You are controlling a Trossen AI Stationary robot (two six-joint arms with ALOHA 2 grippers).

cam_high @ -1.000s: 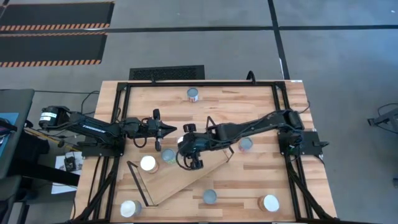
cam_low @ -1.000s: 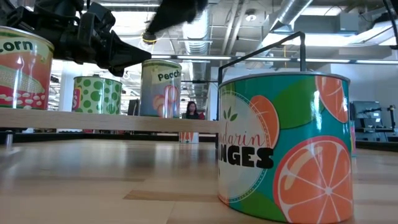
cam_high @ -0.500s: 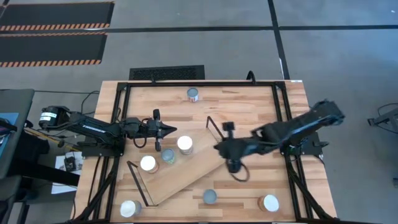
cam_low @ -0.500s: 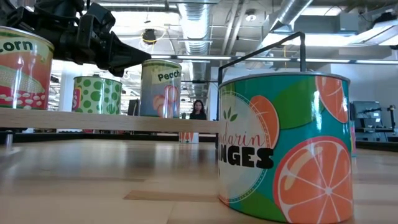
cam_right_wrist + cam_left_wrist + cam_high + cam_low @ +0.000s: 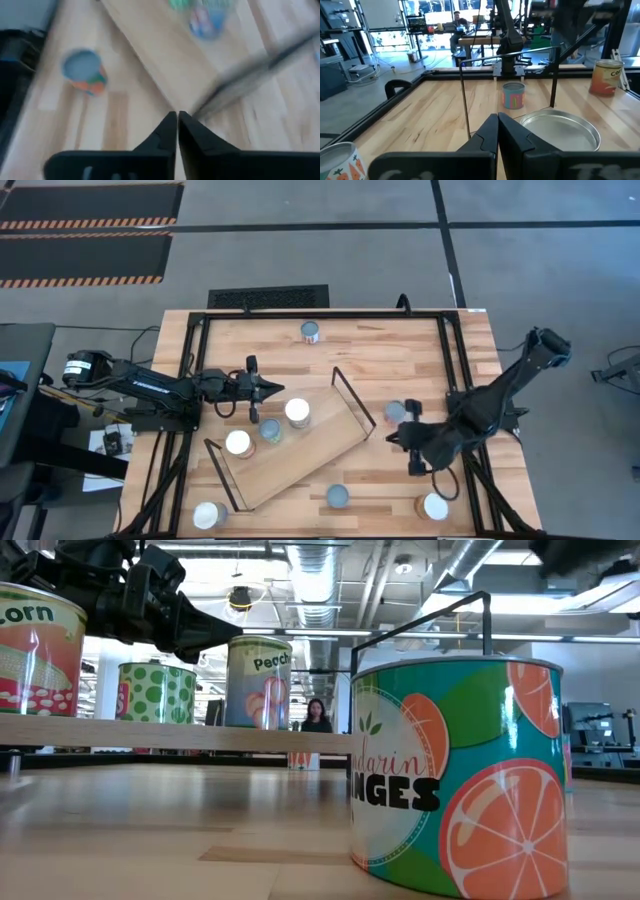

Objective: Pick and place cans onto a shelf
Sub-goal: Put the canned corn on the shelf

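The shelf [image 5: 290, 455] lies slanted in the middle of the table, a light-wood board with black wire frames at both short ends. Three cans stand on it: a white-topped one [image 5: 297, 412], another [image 5: 238, 442] and a blue-grey-topped one [image 5: 271, 429]. The low view shows them as the peaches [image 5: 257, 682], corn [image 5: 35, 650] and green-dotted [image 5: 155, 692] cans. My left gripper [image 5: 278, 388] hangs shut just off the shelf's far side, next to the white-topped can [image 5: 560, 129], and holds nothing. My right gripper [image 5: 400, 438] is shut and holds nothing, off the shelf's right end.
Loose cans stand on the table: one beside the shelf's right frame [image 5: 396, 412], one at the far edge [image 5: 311, 332], and three along the near edge [image 5: 339, 496] [image 5: 436, 506] [image 5: 209, 514]. A mandarin-oranges can [image 5: 460, 775] fills the front of the low view.
My right gripper has left the shelf and swung toward the table's right and near edges. The white-topped can, which it covered a second ago, now stands uncovered on the shelf's far side.
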